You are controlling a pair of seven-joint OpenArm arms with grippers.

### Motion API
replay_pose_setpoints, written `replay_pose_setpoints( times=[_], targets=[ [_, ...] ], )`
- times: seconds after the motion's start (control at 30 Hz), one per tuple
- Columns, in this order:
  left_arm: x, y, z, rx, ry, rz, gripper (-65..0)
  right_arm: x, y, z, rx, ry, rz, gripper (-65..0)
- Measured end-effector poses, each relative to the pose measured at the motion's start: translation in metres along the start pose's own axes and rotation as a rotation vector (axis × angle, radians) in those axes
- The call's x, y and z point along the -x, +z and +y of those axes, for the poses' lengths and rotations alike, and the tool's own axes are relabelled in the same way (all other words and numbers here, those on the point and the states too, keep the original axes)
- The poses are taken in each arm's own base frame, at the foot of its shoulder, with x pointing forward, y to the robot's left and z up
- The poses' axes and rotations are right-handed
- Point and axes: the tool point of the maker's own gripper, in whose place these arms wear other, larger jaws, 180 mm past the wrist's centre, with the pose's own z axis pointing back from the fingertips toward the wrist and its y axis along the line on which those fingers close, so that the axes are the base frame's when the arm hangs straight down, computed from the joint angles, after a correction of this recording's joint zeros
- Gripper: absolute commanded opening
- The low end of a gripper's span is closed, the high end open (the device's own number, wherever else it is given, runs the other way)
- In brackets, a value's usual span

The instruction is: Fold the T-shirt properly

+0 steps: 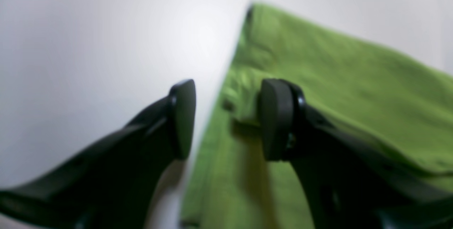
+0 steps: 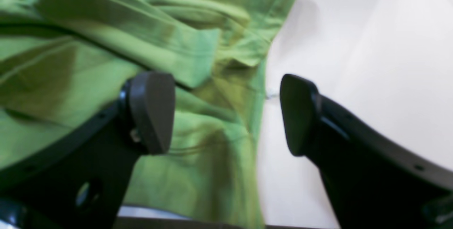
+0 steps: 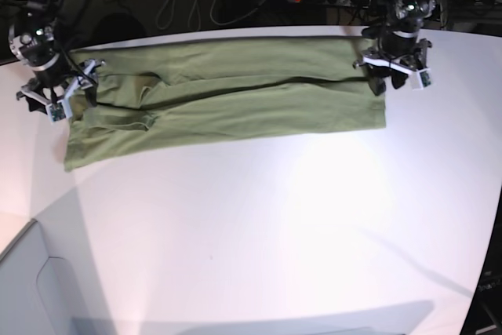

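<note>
The T-shirt (image 3: 227,96) is laid across the far part of the white table (image 3: 259,225) as a long narrow band, both long sides apparently already folded inward toward a lengthwise seam down the middle. One gripper is stationed at each short end, prob. so the band can be pinched at both ends and folded crosswise next.

The left gripper (image 1: 226,119) is held w/ jaws apart, nothing clamped; one pad is seen over bare table, the other over the cloth, so the shirt's side edge is straddled. The right gripper (image 2: 226,114) is also spread wide and empty, one finger over green fabric, the other over table, w/ the edge between them. Whether the pads are touching the cloth cannot be told; wrist views are blurred.

Fabric is olive-green, thin, soft. Near the right gripper it is rumpled, w/ a folded flap and hem bunched in layers; elsewhere it is fairly flat. No neck label is made out.
</note>
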Motion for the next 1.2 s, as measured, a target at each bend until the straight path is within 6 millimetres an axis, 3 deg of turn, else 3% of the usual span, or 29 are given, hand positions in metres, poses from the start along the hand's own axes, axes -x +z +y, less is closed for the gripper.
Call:
replay_pose_setpoints(
  times=[0.13, 0.5, 0.77, 0.83, 0.97, 1.2],
  targets=[
    [-0.003, -0.006, 0.000, -0.002, 0.011, -0.012, -36.4, 0.000, 0.000, -0.001, 0.002, 0.002, 0.002, -20.2],
    [0.018, -0.013, 0.003, -0.018, 0.056, 0.027, -36.4, 0.000, 0.000, 0.000, 0.000, 0.000, 0.001, -20.2],
    [0.030, -0.019, -0.005, 0.009, 0.047, 0.030, -37.4, -0.013, -0.003, -0.007, 0.017, 0.001, -0.029, -20.2],
    [0.032, -0.021, -0.011, 0.024, 0.044, 0.031, -42.3, -0.009, -0.002, -0.006, 0.014, 0.000, -0.020, -20.2],
    [0.035, -0.021, -0.017, 0.041, 0.049, 0.042, -63.4, -0.009, -0.002, -0.006, 0.014, 0.000, -0.016, -20.2],
    [0.026, -0.018, -0.022, 0.038, 0.036, 0.060, -65.0, -0.009, -0.002, -0.006, 0.015, 0.000, -0.020, -20.2]
  ],
)
